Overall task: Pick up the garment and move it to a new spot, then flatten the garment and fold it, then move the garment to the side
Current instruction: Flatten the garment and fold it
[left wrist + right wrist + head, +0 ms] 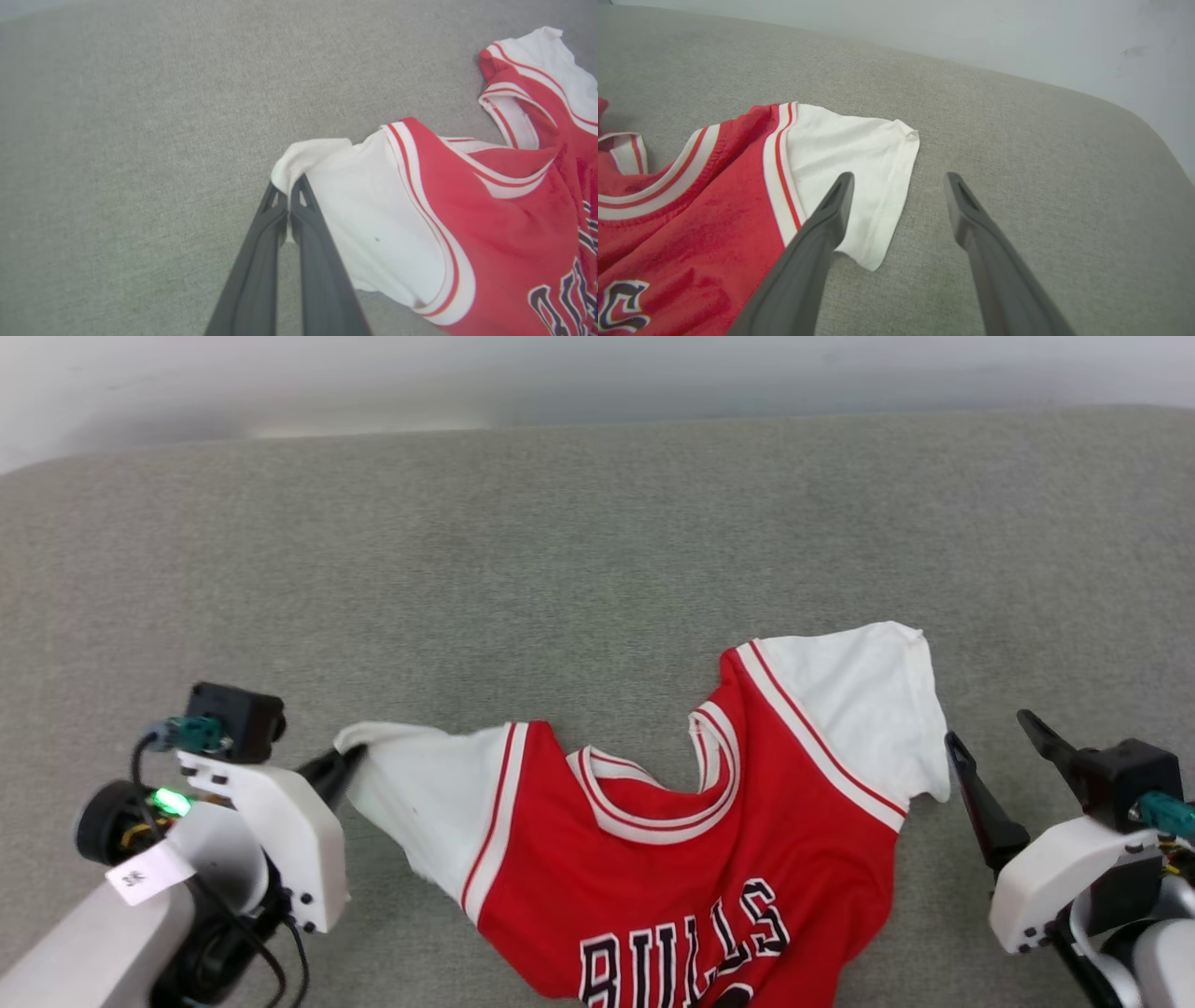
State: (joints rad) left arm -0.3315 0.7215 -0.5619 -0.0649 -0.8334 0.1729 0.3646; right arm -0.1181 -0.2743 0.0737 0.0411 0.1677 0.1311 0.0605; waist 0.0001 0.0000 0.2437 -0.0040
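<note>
Two pincers are working at the opposite ends of the garment [691, 859], which is lying a little wrinkled on the grey cloth surface [560, 551] with its chest lettering facing up. The left pincer [287, 186] is clenching the outer edge of one white sleeve [364, 224]. The cloth is bunching up right at its tips, and the red body is stretching away from them to the side. I am judging that it is taking this corner to have a firm point for lifting or pulling the shirt. The right pincer [899, 177] is standing released, with jaws wide apart. The other white sleeve [859, 154] is lying just ahead of its inner finger, and bare surface is lying ahead of the outer one. Whether that finger is touching the cloth, I cannot tell. Probably it is lining up to take this edge, so that both ends can be carried together. The garment is resting directly on the surface, not inside any box or basket.
</note>
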